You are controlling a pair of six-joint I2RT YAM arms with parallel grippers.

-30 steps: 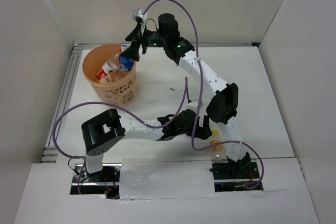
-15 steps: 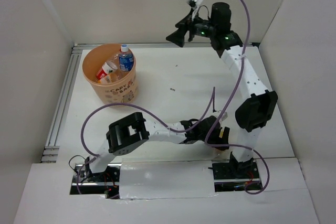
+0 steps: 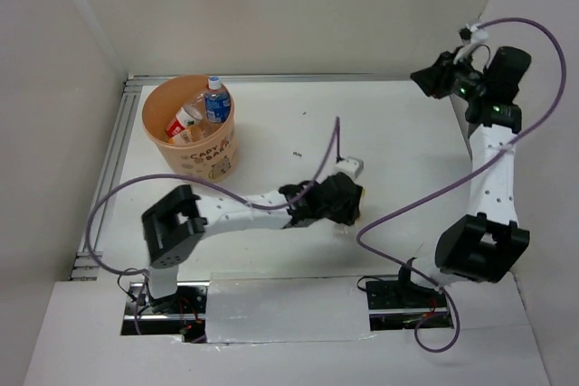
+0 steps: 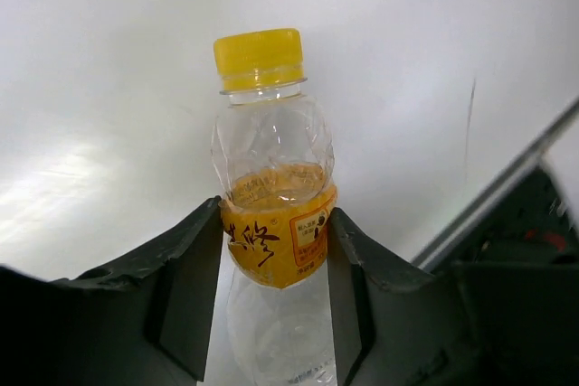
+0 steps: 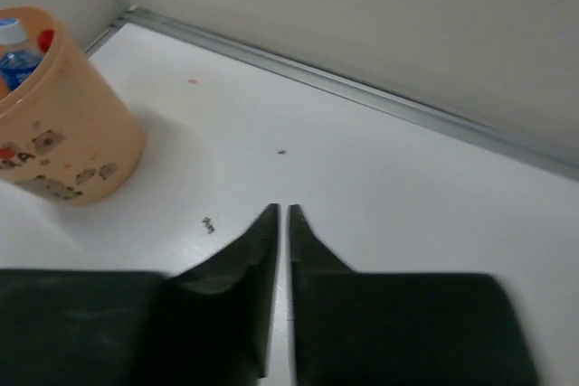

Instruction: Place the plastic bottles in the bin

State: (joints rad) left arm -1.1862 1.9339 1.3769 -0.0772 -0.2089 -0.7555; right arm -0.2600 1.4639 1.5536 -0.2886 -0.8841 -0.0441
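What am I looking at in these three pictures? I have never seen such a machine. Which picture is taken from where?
These are two robot arms on a white table. The wide picture comes from a camera above and behind them; the other two come from cameras on the wrists. The left end effector grips a yellow-capped bottle with an orange label. The right end effector is shut and empty, raised over the table's far right. The orange bin at far left holds other bottles.
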